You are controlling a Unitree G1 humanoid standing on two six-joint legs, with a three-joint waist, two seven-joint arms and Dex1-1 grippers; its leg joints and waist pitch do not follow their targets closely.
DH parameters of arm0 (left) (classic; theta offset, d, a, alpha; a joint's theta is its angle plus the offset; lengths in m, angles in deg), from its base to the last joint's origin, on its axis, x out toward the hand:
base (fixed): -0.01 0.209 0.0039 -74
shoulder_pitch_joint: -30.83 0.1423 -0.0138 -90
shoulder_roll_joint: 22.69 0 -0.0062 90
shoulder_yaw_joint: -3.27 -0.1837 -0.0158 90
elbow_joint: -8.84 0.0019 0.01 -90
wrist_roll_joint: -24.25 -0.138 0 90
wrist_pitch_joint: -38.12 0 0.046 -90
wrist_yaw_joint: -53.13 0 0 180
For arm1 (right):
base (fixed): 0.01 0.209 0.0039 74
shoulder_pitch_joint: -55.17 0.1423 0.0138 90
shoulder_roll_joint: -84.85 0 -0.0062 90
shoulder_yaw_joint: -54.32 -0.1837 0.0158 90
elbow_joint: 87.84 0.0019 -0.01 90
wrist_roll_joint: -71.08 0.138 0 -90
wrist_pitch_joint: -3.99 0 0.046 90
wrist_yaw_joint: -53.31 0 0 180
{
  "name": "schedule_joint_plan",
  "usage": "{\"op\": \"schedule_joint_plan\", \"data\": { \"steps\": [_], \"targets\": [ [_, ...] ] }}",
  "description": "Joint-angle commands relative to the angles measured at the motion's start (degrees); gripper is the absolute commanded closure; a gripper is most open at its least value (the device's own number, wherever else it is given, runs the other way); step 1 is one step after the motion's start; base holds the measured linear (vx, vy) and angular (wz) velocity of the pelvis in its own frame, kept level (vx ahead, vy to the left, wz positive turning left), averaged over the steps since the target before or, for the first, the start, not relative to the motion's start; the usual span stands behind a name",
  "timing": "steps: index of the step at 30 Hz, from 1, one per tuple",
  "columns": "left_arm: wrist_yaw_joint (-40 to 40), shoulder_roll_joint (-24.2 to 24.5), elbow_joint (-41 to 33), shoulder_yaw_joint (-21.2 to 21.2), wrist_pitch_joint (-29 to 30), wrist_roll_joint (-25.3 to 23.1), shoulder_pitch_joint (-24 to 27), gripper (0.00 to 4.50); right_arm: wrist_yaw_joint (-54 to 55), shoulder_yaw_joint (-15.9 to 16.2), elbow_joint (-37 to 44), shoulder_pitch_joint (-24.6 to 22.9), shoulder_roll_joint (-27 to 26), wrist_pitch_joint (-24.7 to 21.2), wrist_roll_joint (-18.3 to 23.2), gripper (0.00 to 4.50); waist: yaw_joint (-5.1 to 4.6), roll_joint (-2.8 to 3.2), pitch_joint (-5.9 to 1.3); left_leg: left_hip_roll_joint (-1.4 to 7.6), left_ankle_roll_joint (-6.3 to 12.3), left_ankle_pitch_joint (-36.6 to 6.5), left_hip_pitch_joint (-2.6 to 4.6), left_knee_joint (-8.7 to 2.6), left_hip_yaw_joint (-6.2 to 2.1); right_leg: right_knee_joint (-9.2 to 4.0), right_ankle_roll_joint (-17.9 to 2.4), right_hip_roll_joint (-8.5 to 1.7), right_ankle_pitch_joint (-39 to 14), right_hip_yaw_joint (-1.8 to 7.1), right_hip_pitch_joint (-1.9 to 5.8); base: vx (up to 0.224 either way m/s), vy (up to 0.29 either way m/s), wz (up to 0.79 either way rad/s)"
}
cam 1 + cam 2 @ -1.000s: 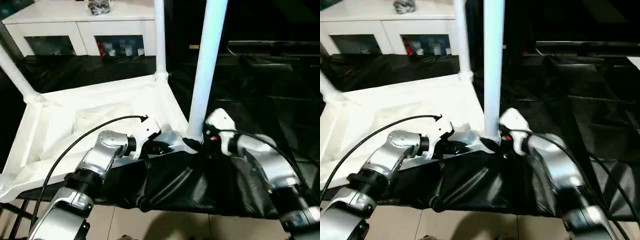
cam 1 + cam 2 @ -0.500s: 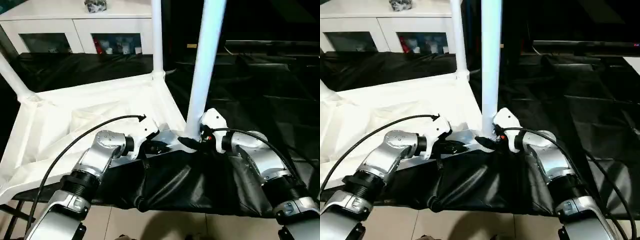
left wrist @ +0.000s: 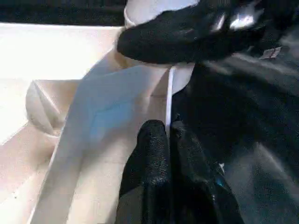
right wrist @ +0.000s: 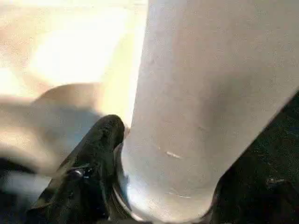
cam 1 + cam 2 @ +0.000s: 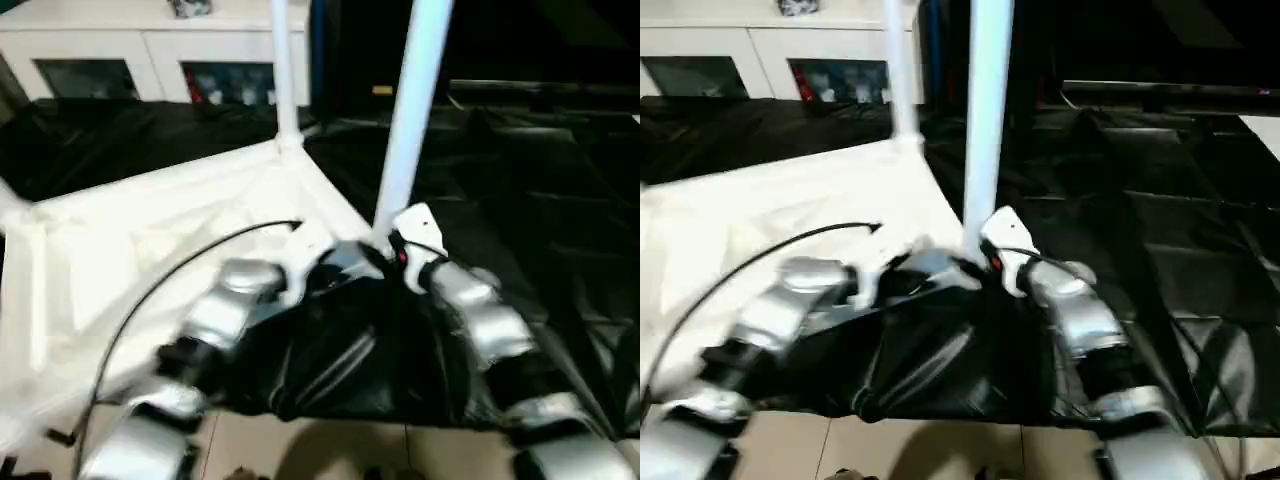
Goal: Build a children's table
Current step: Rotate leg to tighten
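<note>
The children's table lies upside down: its white ribbed tabletop (image 5: 150,230) rests on black cloth, with one white leg (image 5: 283,70) upright in the far corner socket. Another leg (image 5: 405,130) stands in the near right corner socket. My right gripper (image 5: 385,250) is at that leg's base, a black finger (image 4: 100,140) pressed against the tube (image 4: 205,93), shut on it. My left gripper (image 3: 169,135) is shut on the tabletop's thin rim just left of the same corner. The right gripper's finger (image 3: 187,37) wraps across the socket in the left wrist view.
A white glass-door cabinet (image 5: 130,50) stands behind the table at the back left. Black cloth (image 5: 520,200) covers the work surface to the right and hangs over its front edge. Tiled floor (image 5: 330,450) shows below.
My right gripper has moved in to the near leg's base and narrowed around it. The camera has shifted. The left gripper keeps its hold at the rim.
</note>
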Motion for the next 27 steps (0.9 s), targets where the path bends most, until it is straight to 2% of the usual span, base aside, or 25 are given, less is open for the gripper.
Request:
{"op": "schedule_joint_plan", "data": {
  "steps": [1,4,6,7,8,9,10,12,13,14,15,18,20,23,25,26,27],
  "targets": [
    [-4.6,-4.0,3.1,-0.6,-1.2,0.8,0.1,4.50,3.3,1.9,-3.0,-1.0,-4.6,-2.1,-0.1,1.81,0.22,-0.86,-2.99,1.54,1.80,-15.2,0.72,-4.28,-0.58,-5.43,-10.2,-4.14,-23.4,2.42,2.02,0.000,0.000,0.00],
    [-5.6,-5.0,3.8,-0.5,-2.1,1.0,-0.2,4.50,3.6,2.5,-4.5,0.3,-6.4,-1.2,-0.3,1.81,0.07,-0.63,-2.72,1.39,1.45,-19.5,0.90,-4.52,-0.90,-6.07,-8.0,-4.20,-28.6,2.15,1.83,0.000,0.000,0.00],
    [-5.5,-4.9,3.9,-0.8,-3.3,0.6,-0.4,4.50,0.9,2.0,-5.0,1.0,-7.6,-0.5,1.6,1.81,-0.04,-0.63,-2.81,1.38,1.46,-20.4,0.82,-4.62,-1.10,-6.17,-7.0,-4.30,-30.0,2.09,1.88,0.000,0.000,0.00],
    [-5.4,-4.7,3.8,-1.0,-4.0,0.3,-0.4,4.50,-0.5,1.9,-5.0,1.2,-7.9,-0.3,2.2,1.46,-0.15,-0.84,-2.84,1.37,1.68,-20.7,0.78,-4.61,-1.10,-6.29,-6.6,-4.32,-30.3,2.10,1.80,0.000,0.000,0.00],
    [-4.6,-4.4,3.5,-1.2,-4.8,0.3,-0.3,4.50,-1.0,1.9,-4.6,1.1,-7.7,-0.1,2.1,1.12,-0.12,-0.73,-2.88,1.45,1.83,-20.4,0.71,-4.64,-1.15,-6.24,-6.6,-4.39,-30.0,2.16,1.77,0.000,0.000,0.00],
    [-3.8,-3.9,3.1,-1.2,-5.2,0.5,0.0,4.50,-1.5,1.8,-4.0,0.9,-7.3,0.1,2.1,1.12,-0.12,-0.75,-2.93,1.46,1.94,-20.1,0.64,-4.66,-1.10,-6.21,-6.6,-4.41,-29.5,2.19,1.80,0.000,0.000,0.00],
    [-3.1,-3.5,2.8,-1.0,-5.8,0.5,0.2,4.50,-1.4,1.3,-3.4,0.7,-7.1,0.2,2.1,1.10,-0.08,-1.06,-2.96,1.51,2.28,-19.5,0.45,-4.70,-1.11,-6.13,-6.9,-4.48,-28.9,2.22,1.89,0.000,0.000,0.00],
    [-0.5,-1.8,1.8,-0.6,-7.6,0.8,0.9,4.50,-2.4,0.4,-2.8,0.8,-5.2,1.1,2.0,0.89,0.03,-0.92,-3.07,1.56,2.49,-18.8,0.32,-4.68,-1.10,-5.99,-7.3,-4.61,-28.0,2.31,1.91,0.000,0.000,0.00],
    [0.2,-1.4,1.5,-0.6,-7.9,1.0,1.1,4.50,-2.6,0.4,-2.8,0.8,-4.7,1.5,1.9,0.70,0.00,-1.04,-3.11,1.66,2.58,-18.2,0.07,-4.71,-1.11,-5.78,-7.6,-4.69,-27.2,2.32,2.04,0.000,0.000,0.00],
    [1.2,-0.8,1.2,-0.6,-8.3,1.2,1.4,4.50,-3.1,0.3,-2.7,0.9,-3.9,2.0,1.7,0.70,0.03,-0.99,-3.10,1.70,2.62,-17.9,0.03,-4.75,-1.11,-5.78,-7.7,-4.71,-26.9,2.32,2.05,0.000,0.000,0.00],
    [4.2,0.9,0.0,-0.8,-9.3,1.9,2.4,4.50,-5.6,0.6,-2.2,1.0,-1.5,3.8,1.4,0.59,0.09,-1.17,-3.19,1.69,2.95,-17.3,-0.06,-4.63,-1.00,-5.61,-8.3,-4.74,-25.5,2.34,2.15,0.000,0.000,0.00],
    [7.5,2.8,-1.1,-0.8,-10.0,2.8,3.4,4.50,-11.5,1.1,-1.5,0.7,1.4,4.7,1.8,0.59,0.37,-0.95,-3.40,1.80,3.69,-15.3,0.09,-4.44,-0.68,-5.28,-9.8,-4.66,-21.9,2.54,2.13,0.000,0.000,0.00],
    [8.6,3.3,-1.5,-0.7,-10.4,3.1,3.7,4.50,-13.4,1.2,-1.2,0.6,2.4,4.8,2.0,0.59,0.56,-1.07,-3.43,1.85,4.24,-13.3,-0.30,-4.40,-0.62,-4.87,-10.9,-4.68,-18.8,2.56,2.54,0.000,0.000,0.00],
    [16.0,7.5,-4.3,-1.2,-10.3,4.8,5.7,4.50,-29.3,2.9,1.6,-1.1,9.4,5.6,4.5,0.59,1.25,-1.02,-3.65,2.01,5.32,-11.1,-0.17,-4.21,-0.55,-4.29,-12.2,-4.63,-14.3,2.55,2.91,0.000,0.000,0.00],
    [17.1,8.4,-4.7,-1.4,-10.1,4.9,5.9,4.50,-31.9,3.5,1.9,-1.3,10.6,5.8,4.7,0.59,1.60,-0.86,-3.61,2.13,6.40,-9.6,-0.13,-4.12,-0.34,-3.85,-13.8,-4.48,-10.4,2.58,2.74,0.000,0.000,0.00],
    [18.8,9.5,-5.2,-1.7,-10.0,5.1,6.1,4.50,-35.5,4.5,2.3,-1.7,12.1,6.3,4.9,0.59,1.75,-0.65,-3.62,2.06,6.34,-9.5,-0.16,-4.12,-0.43,-3.78,-13.9,-4.47,-10.2,2.49,2.86,0.000,0.000,0.00],
    [20.0,10.3,-5.5,-1.9,-10.0,5.2,6.2,4.50,-38.1,5.3,2.6,-1.9,13.2,6.7,5.0,0.59,1.74,-0.80,-3.54,2.10,6.37,-9.8,-0.19,-4.14,-0.38,-3.85,-14.1,-4.48,-10.6,2.42,2.89,0.000,0.000,0.00]
  ]
}}
